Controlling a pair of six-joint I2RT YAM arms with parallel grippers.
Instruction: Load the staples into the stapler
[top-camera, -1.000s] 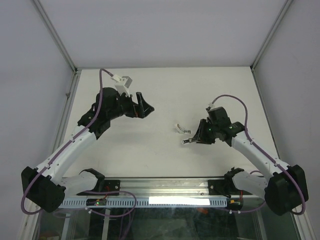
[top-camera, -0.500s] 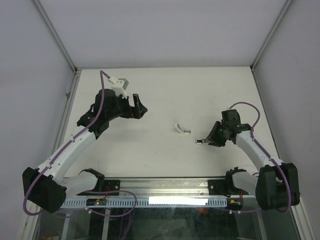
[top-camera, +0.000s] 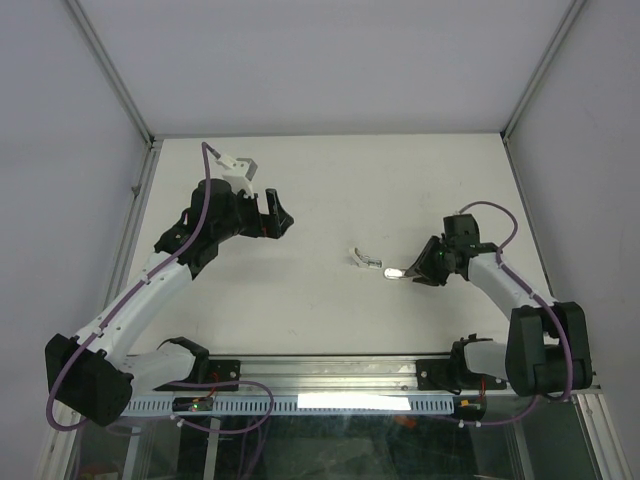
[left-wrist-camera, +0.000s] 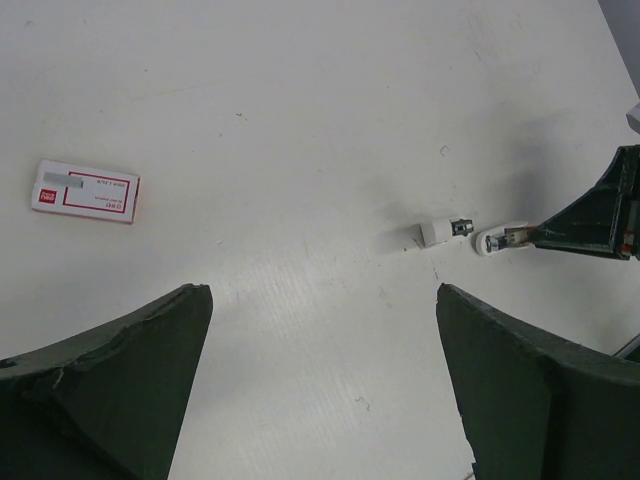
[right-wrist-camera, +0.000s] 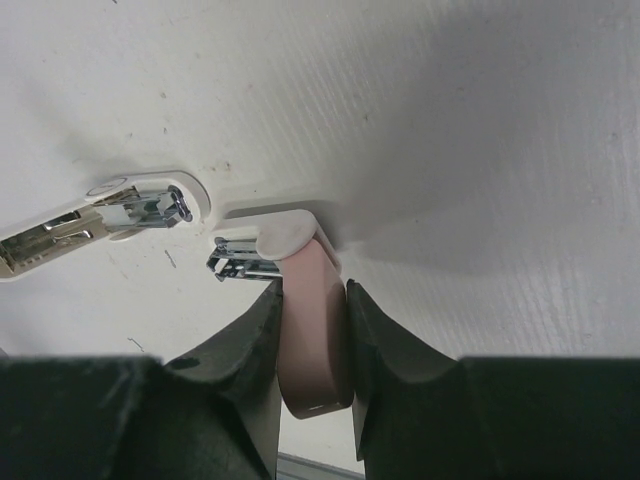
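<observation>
Right gripper (top-camera: 412, 270) clamps the pink stapler (right-wrist-camera: 316, 345) low over the table (left-wrist-camera: 300, 80), white tip just beside a loose white-and-metal piece (top-camera: 366, 261), left gripper (top-camera: 278, 212) farther back hangs wide open, red-and-white staples box (left-wrist-camera: 87, 190) lies flat beyond it, contents unseen, box hidden in the top view.

We reach our left arm (top-camera: 150, 285) forward, left tool (top-camera: 278, 214) spread wide, our right arm (top-camera: 505, 285) bent inward, right tool (top-camera: 412, 269) low, fingers (right-wrist-camera: 250, 340) pinched narrow
</observation>
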